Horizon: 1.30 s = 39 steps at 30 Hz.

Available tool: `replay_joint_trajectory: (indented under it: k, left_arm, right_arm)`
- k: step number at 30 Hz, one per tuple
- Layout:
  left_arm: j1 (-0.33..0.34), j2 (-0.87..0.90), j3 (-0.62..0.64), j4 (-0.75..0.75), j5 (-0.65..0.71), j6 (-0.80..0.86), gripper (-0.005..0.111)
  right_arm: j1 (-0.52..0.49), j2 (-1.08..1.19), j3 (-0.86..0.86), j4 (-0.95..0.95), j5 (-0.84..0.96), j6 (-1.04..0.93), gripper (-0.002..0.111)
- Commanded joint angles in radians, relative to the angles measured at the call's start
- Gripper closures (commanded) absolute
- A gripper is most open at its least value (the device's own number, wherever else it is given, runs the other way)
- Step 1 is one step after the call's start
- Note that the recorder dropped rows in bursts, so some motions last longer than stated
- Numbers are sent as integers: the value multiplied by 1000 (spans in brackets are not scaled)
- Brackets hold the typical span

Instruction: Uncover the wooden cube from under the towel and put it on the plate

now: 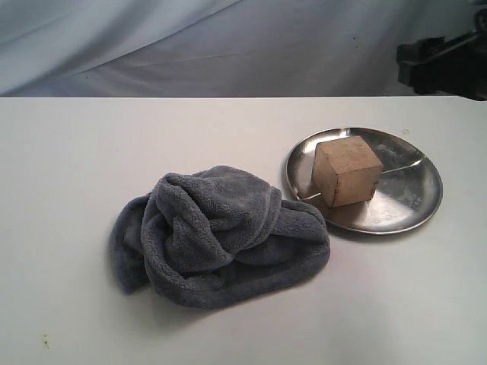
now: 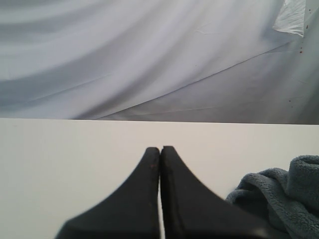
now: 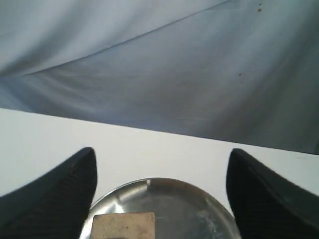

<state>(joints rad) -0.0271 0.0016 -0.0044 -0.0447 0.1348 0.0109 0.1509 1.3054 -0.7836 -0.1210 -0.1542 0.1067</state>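
Wooden cube [image 1: 346, 171]: sitting uncovered on the plate [image 1: 411, 217], in the half nearer the towel.
Towel [image 1: 217, 236]: lying bunched on the counter [image 1: 76, 152] just beside the plate, one fold reaching its rim.
Left gripper [image 2: 160, 149]: jaws pressing together, clenched on nothing; hovering over bare counter, well apart from the plate.
Right gripper [image 3: 162, 151]: jaws standing wide apart, released, gripping nothing; raised high above the counter, clear of the plate, pointing nearly level out over the cube.
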Motion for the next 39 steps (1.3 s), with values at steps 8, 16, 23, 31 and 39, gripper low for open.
replay_joint_trajectory:
  k: [8, 16, 23, 31, 39]
  left_arm:
    - [-1, -2, 4, 1, -2, -3, 105]
    - [-1, -2, 4, 1, -2, -1, 105]
    - [-1, -2, 4, 1, -2, -1, 105]
    - [-1, -2, 4, 1, -2, -3, 105]
    - [-1, -2, 4, 1, -2, -1, 105]
  right_arm:
    - [-96, -337, 138, 32, -22, 2, 79]
    - [-96, -565, 274, 36, -14, -21, 103]
    - [-96, -765, 397, 81, 17, -99, 108]
    - [-94, -979, 479, 88, 165, -158, 108]
    - [-94, -1087, 518, 141, 279, -196, 108]
